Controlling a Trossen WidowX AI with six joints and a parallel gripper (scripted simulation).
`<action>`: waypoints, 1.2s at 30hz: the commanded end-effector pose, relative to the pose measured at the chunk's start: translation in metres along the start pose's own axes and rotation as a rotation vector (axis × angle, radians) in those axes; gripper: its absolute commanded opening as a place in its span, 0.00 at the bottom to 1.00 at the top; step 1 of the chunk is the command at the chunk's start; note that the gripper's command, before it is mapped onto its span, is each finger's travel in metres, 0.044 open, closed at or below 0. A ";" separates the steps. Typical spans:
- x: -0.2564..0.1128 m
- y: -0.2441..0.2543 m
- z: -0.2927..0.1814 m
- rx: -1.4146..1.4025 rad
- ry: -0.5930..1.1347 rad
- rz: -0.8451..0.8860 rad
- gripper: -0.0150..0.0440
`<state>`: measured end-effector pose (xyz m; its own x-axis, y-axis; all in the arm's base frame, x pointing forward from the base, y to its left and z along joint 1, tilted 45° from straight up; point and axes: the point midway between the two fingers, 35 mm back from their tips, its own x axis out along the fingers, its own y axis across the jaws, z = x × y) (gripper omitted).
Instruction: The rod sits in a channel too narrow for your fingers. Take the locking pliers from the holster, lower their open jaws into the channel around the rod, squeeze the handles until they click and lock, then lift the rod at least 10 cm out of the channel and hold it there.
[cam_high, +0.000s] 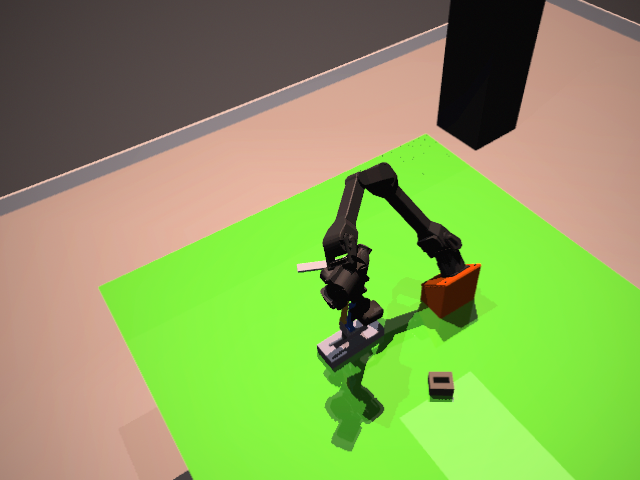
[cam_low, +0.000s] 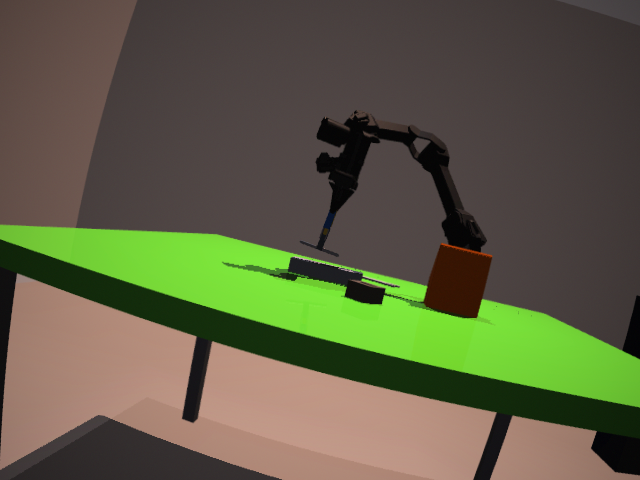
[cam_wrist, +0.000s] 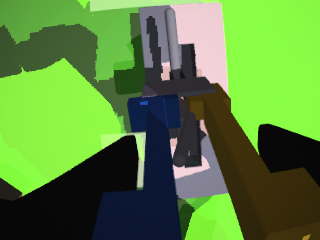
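Observation:
My gripper (cam_high: 355, 308) (cam_low: 333, 208) (cam_wrist: 198, 140) is shut on the locking pliers (cam_high: 349, 321) (cam_low: 325, 227), squeezing their blue handle (cam_wrist: 159, 165) and brown handle (cam_wrist: 235, 145) together. The pliers hang straight down, and their dark jaws (cam_wrist: 180, 87) clamp the grey rod (cam_low: 314, 246) (cam_wrist: 173, 40). The rod hangs level, a little above the grey channel block (cam_high: 330, 351) (cam_low: 310, 267) (cam_wrist: 212, 45). In the wrist view the block's dark slot (cam_wrist: 151, 42) lies empty beside the rod. The small dark holster (cam_high: 440, 384) (cam_low: 365, 290) stands empty on the green table (cam_high: 232, 335) (cam_low: 155, 268).
The arm's orange base (cam_high: 449, 289) (cam_low: 457, 279) stands to the right of the block. A flat pale strip (cam_high: 311, 266) lies on the table behind the arm. A tall black column (cam_high: 485, 72) stands beyond the table's far corner.

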<state>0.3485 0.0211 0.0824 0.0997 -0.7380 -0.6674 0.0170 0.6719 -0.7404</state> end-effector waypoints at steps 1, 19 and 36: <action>-0.009 -0.003 0.004 0.006 -0.041 0.000 0.43; -0.028 -0.007 0.013 0.012 -0.144 0.000 0.43; -0.047 -0.011 0.021 0.020 -0.238 -0.002 0.43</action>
<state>0.3631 0.0459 0.1152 0.2986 -0.7119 -0.6357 0.0274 0.6722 -0.7399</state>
